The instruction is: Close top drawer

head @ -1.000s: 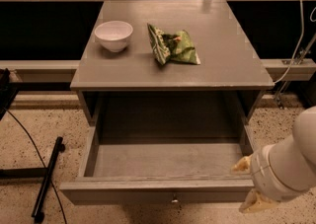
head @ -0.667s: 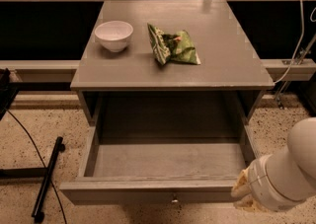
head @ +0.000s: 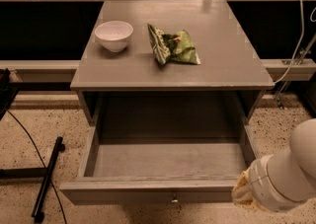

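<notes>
Arm [head: 295, 171]: white, entered from near right. Gripper [head: 241, 194] sat by the right end of the top drawer [head: 123, 192] front; it was closed. Drawer stood pulled out nearward. Cabinet top [head: 222, 65] bore white bowl [head: 114, 35] and green packet [head: 174, 46].
</notes>
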You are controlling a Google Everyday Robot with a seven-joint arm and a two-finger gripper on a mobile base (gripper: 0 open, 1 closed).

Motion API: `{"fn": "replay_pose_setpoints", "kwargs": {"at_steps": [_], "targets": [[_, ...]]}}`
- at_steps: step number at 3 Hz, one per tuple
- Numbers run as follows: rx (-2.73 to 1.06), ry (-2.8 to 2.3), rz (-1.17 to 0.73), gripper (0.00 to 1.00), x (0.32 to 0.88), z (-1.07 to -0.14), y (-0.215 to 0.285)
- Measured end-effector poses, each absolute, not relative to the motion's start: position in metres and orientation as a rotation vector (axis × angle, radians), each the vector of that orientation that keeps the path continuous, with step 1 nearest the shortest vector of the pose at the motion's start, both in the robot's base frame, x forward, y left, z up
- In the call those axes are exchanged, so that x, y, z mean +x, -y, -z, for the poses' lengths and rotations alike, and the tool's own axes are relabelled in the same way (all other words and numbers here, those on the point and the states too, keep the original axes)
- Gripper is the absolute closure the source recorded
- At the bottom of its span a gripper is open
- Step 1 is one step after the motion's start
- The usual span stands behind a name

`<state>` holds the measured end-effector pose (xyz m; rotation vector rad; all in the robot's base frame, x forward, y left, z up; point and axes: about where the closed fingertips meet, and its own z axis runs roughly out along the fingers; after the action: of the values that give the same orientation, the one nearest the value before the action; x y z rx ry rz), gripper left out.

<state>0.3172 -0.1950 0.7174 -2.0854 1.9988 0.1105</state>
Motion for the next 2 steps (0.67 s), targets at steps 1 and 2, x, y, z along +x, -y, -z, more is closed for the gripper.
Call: {"fn": "replay_pose_setpoints", "kwargs": {"at_steps": [1,2], "targets": [[-2.118,-2.013,-0.107,1.00,0.321,-0.689,0.187],[-2.116,-2.054,-0.095,1.00,0.324,-0.657,0.187]]}}
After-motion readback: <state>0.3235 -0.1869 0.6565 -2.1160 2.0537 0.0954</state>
